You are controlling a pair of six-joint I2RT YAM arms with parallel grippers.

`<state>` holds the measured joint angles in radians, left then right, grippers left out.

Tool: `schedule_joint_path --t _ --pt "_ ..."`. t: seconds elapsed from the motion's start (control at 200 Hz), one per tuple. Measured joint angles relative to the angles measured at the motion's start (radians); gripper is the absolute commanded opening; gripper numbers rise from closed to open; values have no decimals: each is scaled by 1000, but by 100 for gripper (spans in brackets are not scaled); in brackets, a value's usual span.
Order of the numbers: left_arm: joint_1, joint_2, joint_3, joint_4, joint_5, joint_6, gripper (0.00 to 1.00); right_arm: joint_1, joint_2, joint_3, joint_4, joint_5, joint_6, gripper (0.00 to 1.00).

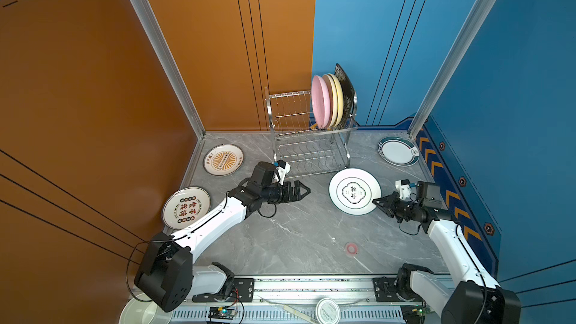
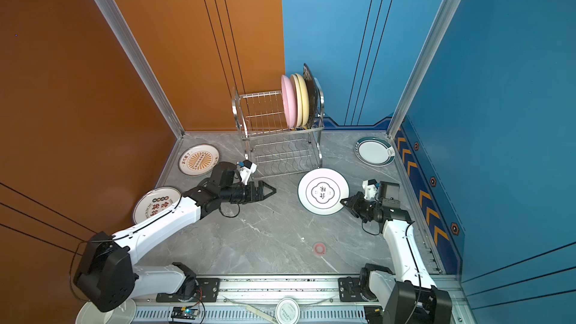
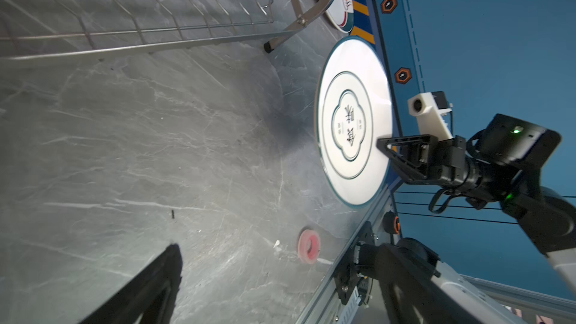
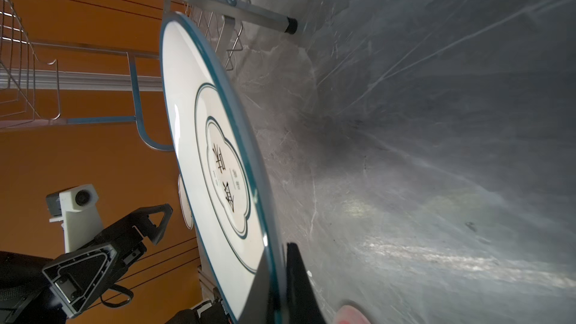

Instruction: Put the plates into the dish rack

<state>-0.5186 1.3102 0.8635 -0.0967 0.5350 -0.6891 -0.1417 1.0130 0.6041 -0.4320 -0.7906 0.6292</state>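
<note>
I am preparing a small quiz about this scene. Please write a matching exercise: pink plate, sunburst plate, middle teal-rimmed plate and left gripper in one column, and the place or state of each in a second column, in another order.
Column one
1. pink plate
2. sunburst plate
3. middle teal-rimmed plate
4. left gripper

Column two
a. open, holding nothing
b. upright in the rack
c. rim pinched by the right gripper
d. flat on the table

Pairs: 1-b, 2-d, 3-c, 4-a
</note>
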Motion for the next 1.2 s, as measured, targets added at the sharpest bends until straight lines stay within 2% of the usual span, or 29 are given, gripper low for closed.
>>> schedule_joint_path --t 0.29,0.31,0.505,0.631,0.746,0.911,0.996,1.201 --pt "-1 29 -12 110 73 -42 88 230 38 54 125 10 158 0" --pt "-1 30 -12 112 74 -42 83 243 42 60 135 10 164 0" --pt "-1 35 -12 144 84 -52 74 359 108 116 214 11 211 0" --pt "-1 35 -12 158 92 -62 62 401 154 139 244 12 222 0" --pt "2 35 -14 168 94 -78 45 415 182 154 260 9 225 0" --pt "9 33 -32 191 95 -102 15 420 192 188 269 5 224 0" --pt "21 29 -33 212 109 -165 0 421 193 192 269 5 192 4" --pt "29 14 -34 224 122 -183 0 423 193 196 286 -18 165 24"
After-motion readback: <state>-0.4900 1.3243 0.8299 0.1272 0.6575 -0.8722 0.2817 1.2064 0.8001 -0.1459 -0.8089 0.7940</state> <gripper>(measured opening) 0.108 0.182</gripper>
